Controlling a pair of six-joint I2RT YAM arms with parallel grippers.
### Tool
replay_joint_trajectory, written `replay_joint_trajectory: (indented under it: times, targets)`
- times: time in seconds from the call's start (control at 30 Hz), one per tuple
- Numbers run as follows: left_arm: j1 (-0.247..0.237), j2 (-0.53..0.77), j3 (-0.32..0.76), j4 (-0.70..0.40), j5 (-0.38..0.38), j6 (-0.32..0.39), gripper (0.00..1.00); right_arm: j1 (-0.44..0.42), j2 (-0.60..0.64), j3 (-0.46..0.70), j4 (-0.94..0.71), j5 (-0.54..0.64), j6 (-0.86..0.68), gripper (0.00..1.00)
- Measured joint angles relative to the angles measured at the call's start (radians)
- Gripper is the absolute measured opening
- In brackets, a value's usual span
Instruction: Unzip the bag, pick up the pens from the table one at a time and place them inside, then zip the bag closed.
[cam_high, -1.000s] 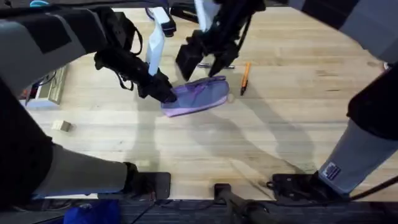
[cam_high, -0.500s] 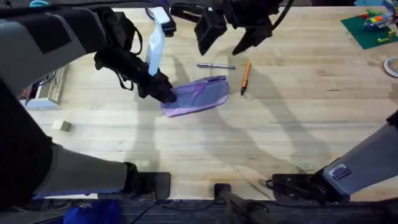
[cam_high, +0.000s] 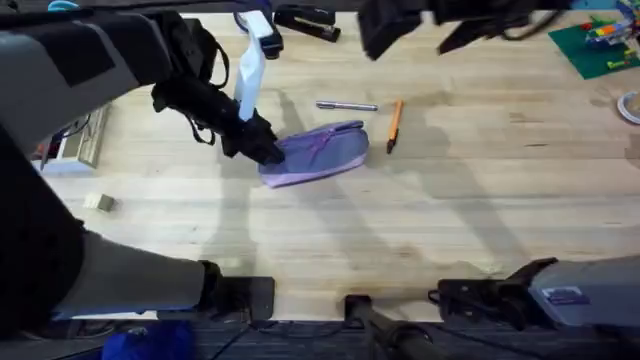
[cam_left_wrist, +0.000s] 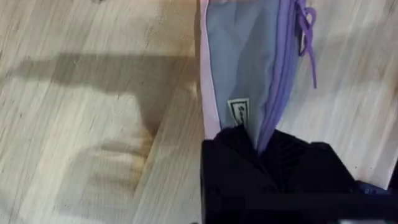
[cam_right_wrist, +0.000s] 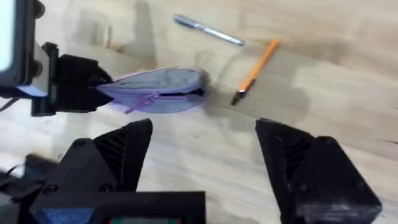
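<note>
Lavender bag (cam_high: 318, 153) is pinned at its left end by the left gripper (cam_high: 262, 148), presumably to steady it for loading. Both pens (cam_high: 347, 105) lie just beyond it on the table (cam_high: 480, 200). The right gripper (cam_right_wrist: 202, 158) hangs spread wide, holding nothing. How far the zip is undone is hard to make out.

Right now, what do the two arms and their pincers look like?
Both arms have grey links with black joints. The left pincer is black and blocky, its fingers matte. The right pincer has two broad black wedge-shaped fingers. Black cabling loops along the left arm's wrist.
</note>
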Motion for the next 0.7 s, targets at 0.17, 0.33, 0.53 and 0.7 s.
replay_joint_trajectory:
  times: [0.17,0.33,0.53,0.7]
  targets:
    - [0.000,0.000,0.000,0.000,0.002,0.000,0.042,0.051,-0.132,0.000,-0.018,0.165,0.050,0.997]
    - [0.000,0.000,0.000,0.000,0.003,0.000,0.042,0.065,-0.254,-0.072,-0.015,0.250,0.112,0.996]
    - [0.000,0.000,0.000,0.001,0.003,0.000,0.042,0.065,-0.397,-0.309,0.059,0.289,0.215,0.996]
    - [0.000,0.000,0.000,0.001,0.003,0.000,0.042,0.065,-0.566,-0.522,0.180,0.297,0.314,0.997]
